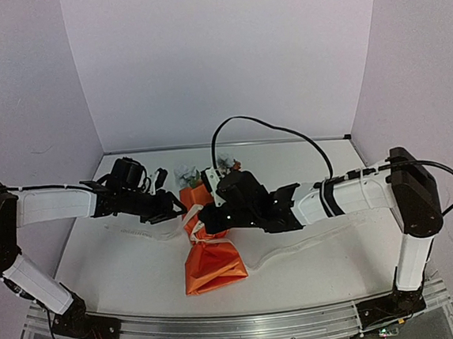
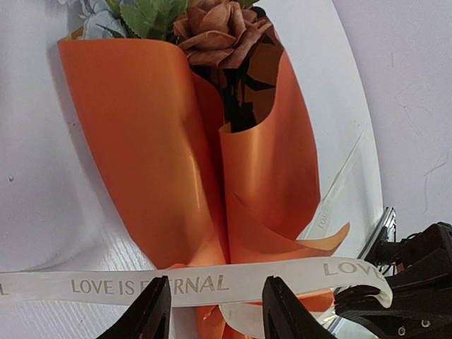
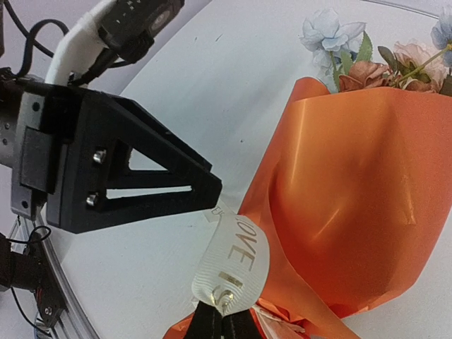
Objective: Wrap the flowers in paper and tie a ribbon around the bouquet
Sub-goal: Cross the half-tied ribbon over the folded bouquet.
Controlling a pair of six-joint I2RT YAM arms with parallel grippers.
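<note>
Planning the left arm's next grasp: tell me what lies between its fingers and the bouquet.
The ribbon, seen in the left wrist view: it runs crosswise just past the open left fingers, across the bouquet's pinched waist. Nothing else lies there.

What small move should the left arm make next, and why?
Probably ease the left gripper forward and close on the ribbon: its jaws stand open at the strand lying across the waist of the bouquet, while the right gripper is shut on a loop of it.
</note>
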